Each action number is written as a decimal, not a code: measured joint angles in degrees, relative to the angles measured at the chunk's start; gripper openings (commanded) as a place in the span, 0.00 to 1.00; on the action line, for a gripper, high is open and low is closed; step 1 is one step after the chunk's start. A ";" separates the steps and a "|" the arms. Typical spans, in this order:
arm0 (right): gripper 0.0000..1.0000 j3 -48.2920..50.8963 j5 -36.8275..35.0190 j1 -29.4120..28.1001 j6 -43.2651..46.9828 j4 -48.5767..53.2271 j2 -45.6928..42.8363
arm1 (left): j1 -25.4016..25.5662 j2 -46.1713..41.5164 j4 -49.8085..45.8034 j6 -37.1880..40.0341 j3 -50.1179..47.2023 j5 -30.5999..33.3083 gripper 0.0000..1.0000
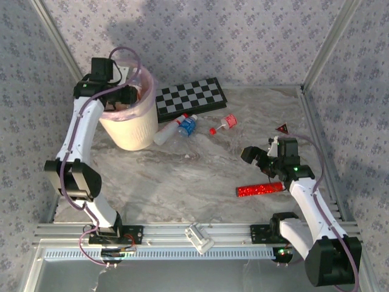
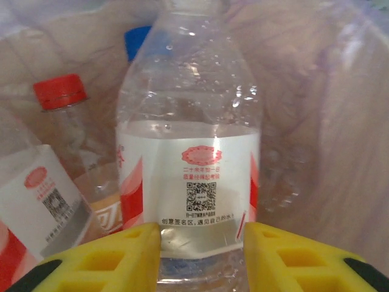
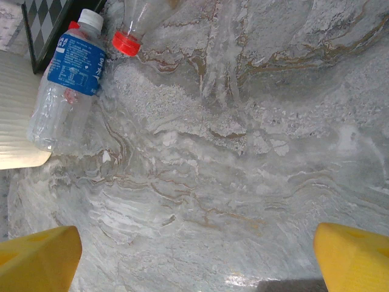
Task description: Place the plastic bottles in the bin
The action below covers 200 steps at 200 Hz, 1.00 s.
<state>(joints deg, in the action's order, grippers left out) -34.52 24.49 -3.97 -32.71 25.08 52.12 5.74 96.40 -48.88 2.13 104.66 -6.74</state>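
Nearest, the right arm (image 1: 307, 198) hovers over the right side of the surface (image 1: 200, 176), just beyond a red glitter tube (image 1: 260, 190) that is no part of the job. The right jaws stand wide apart with nothing between them. Their yellow fingertips (image 3: 36, 258) sit at the lower corners of the wrist view, aimed across the marble toward the loose bottles, probably to line up a pick.

Farther in, three bottles lie on their sides. A red-capped bottle (image 1: 223, 124) lies alone near the middle. A blue-label bottle (image 1: 188, 126) lies against a clear bottle (image 1: 165, 134), just beside the bin wall and the near edge of the checkerboard (image 1: 191, 97).

Farthest left, the left arm (image 1: 82, 131) bends over the bin (image 1: 130, 137). The left jaws are down inside the pink liner (image 2: 316, 109), clamped on the lower body of a red-label bottle (image 2: 191, 152) whose neck points deeper in. Other bottles lie around it, one with a red cap (image 2: 59, 91). I judge it is held this low so it lands among them rather than bouncing out, and letting go comes next.
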 measured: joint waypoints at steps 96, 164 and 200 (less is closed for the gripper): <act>1.00 -3.48 -0.04 -0.02 -0.02 0.15 4.13 | 1.18 -2.27 -3.76 0.57 7.67 1.25 0.83; 1.00 -3.98 -0.92 0.74 -0.07 0.33 4.11 | 23.23 -5.66 -6.45 2.78 20.72 12.50 0.90; 1.00 -3.82 -1.14 1.14 -0.35 1.77 1.38 | 32.50 -0.50 -3.89 2.69 23.37 14.99 0.90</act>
<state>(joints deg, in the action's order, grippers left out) -38.35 23.35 -2.83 -33.06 26.85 53.49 38.24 95.90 -52.77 4.82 128.03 8.25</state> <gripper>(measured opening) 0.999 0.900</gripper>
